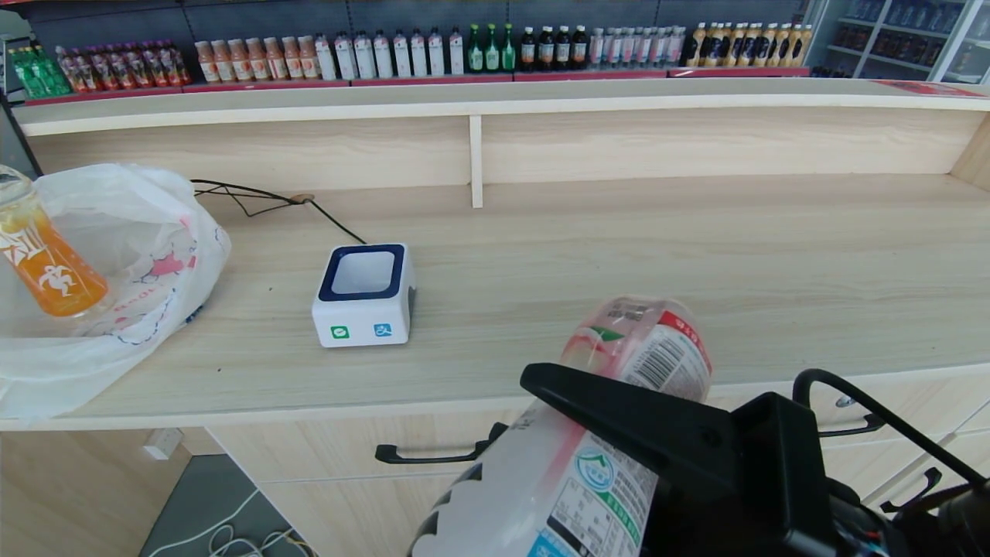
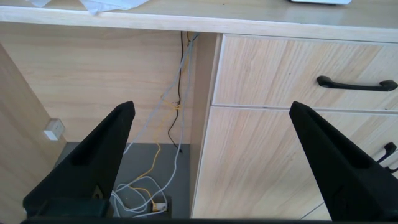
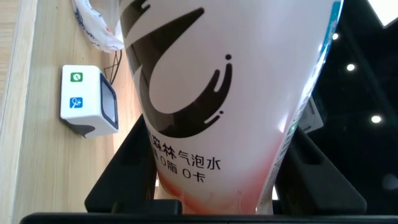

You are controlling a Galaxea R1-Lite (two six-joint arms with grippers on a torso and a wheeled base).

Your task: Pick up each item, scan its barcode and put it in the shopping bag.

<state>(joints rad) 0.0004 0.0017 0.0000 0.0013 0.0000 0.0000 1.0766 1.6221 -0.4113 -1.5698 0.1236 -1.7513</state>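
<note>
**Item in hand.** The right gripper (image 3: 217, 155) is clamped across the body of a clear plastic drink bottle (image 1: 564, 480). The bottle is held tilted in the air over the front edge of the table (image 1: 619, 240), to the right of the scanner (image 1: 363, 298) and nearer the robot. Its barcode panel faces up and to the right.

**Handling.** Judged from its look, the bottle is full and so moderately heavy. Its wall is thin and gives under pressure, and its film label is smooth and likely to slip. Grip it at mid-body, as now. Keep the barcode clear of the fingers.

**Left arm.** The left gripper (image 2: 211, 109) is spread wide and holds nothing. It is held higher than the table top, out beyond the front edge, in front of the drawers (image 2: 298, 68).

**Surroundings.**
- The scanner window faces up, and its cable (image 1: 255, 197) runs back to the rear wall.
- The shopping bag (image 1: 155, 232) lies slumped at the table's left end with an orange drink bottle (image 1: 46, 255) already inside.
- Nothing stands between the bottle and the scanner.
- The collapsed bag mouth is the likely hindrance at drop-off.
</note>
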